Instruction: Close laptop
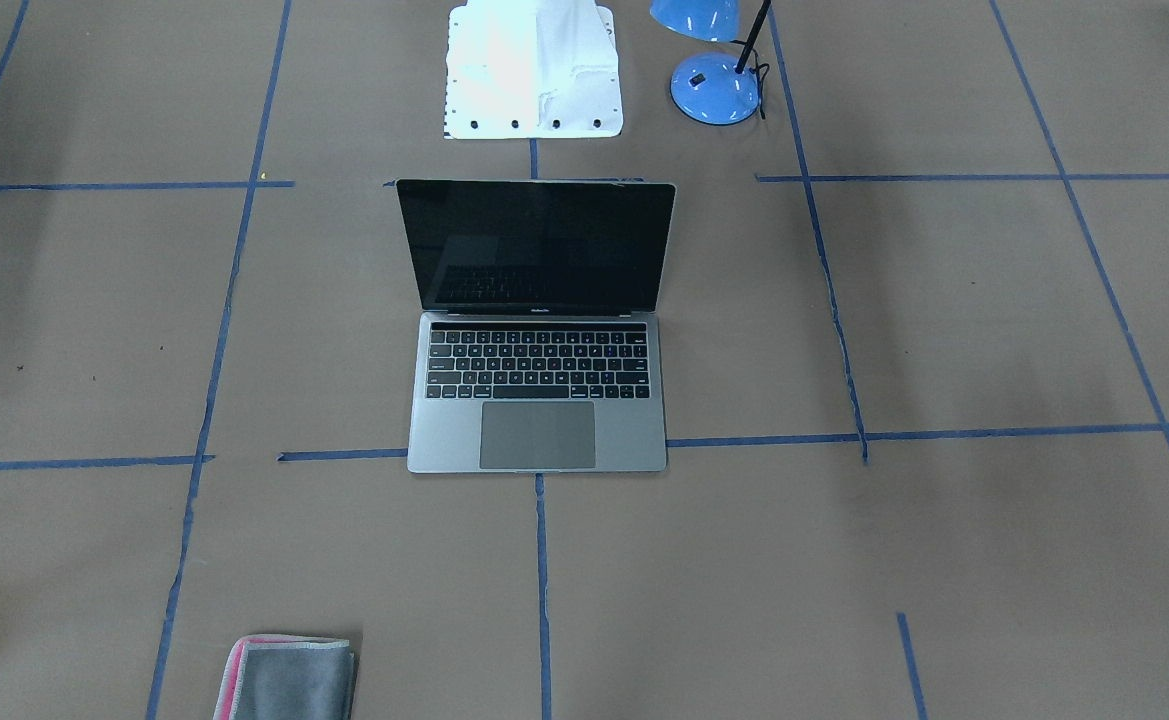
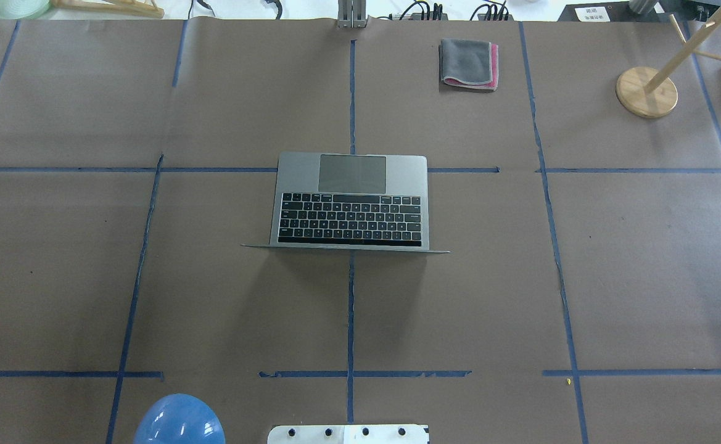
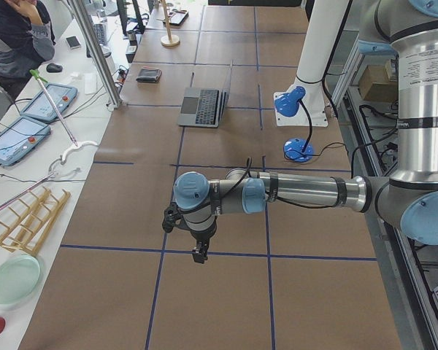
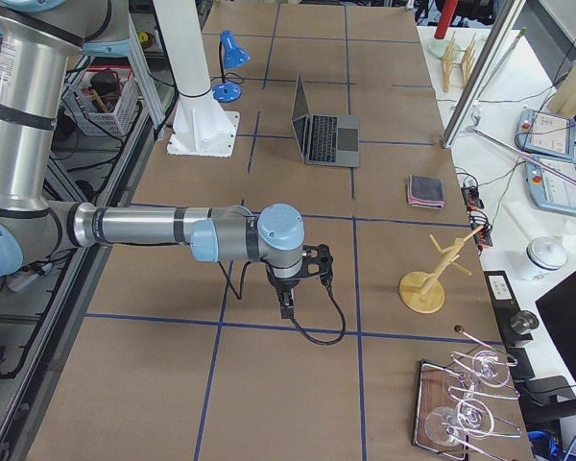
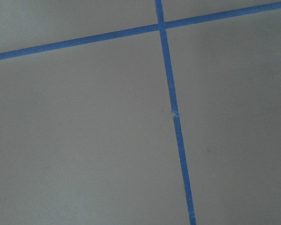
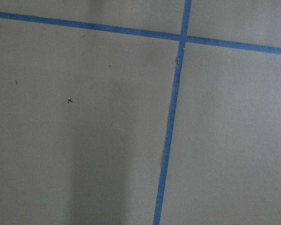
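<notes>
The space-grey laptop (image 1: 539, 435) stands open in the middle of the table, its black screen upright and its keyboard facing away from the robot. It also shows in the overhead view (image 2: 404, 176), in the left side view (image 3: 204, 107) and in the right side view (image 4: 328, 136). My left gripper (image 3: 199, 254) hangs over bare table far from the laptop, near the table's left end. My right gripper (image 4: 286, 309) hangs over bare table near the right end. Both show only in the side views, so I cannot tell whether they are open or shut. Both wrist views show only brown paper and blue tape.
A blue desk lamp (image 1: 715, 87) and the white robot base (image 1: 534, 70) stand behind the laptop. A folded grey cloth with a pink edge (image 2: 469, 63) and a wooden stand (image 2: 646, 91) lie at the far side. A seated person (image 3: 14, 36) shows at the left side view's top corner.
</notes>
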Controlling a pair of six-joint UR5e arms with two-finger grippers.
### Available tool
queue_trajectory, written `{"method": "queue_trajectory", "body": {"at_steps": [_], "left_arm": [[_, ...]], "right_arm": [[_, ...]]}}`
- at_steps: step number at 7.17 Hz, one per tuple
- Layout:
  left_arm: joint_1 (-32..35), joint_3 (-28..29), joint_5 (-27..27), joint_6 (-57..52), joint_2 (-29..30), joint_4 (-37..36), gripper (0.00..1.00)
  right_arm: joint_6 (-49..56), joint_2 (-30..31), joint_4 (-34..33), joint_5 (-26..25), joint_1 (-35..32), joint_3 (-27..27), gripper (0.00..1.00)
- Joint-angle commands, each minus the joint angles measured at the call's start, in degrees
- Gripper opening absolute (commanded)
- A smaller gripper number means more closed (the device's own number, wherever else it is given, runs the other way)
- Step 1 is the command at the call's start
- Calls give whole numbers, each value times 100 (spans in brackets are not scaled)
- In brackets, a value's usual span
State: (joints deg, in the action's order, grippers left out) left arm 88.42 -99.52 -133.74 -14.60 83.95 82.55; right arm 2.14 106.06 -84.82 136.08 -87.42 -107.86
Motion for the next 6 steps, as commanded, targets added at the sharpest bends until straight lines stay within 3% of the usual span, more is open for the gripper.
{"method": "queue_trajectory", "body": {"at_steps": [1, 3, 5, 6], "left_arm": [[-202, -59, 15, 36, 583, 181, 100], [-289, -190, -160, 71, 649, 341, 100], [-535, -541, -319, 1592, 370, 1223, 100], [-1006, -603, -319, 2306, 142, 2072, 100]], "right_arm": [[-38, 11, 343, 338, 41, 10, 100], [-351, -6, 718, 865, 321, -7, 100], [-2286, 37, 2382, 964, 812, 1, 100], [-3419, 107, 3374, 955, 1354, 10, 100]]}}
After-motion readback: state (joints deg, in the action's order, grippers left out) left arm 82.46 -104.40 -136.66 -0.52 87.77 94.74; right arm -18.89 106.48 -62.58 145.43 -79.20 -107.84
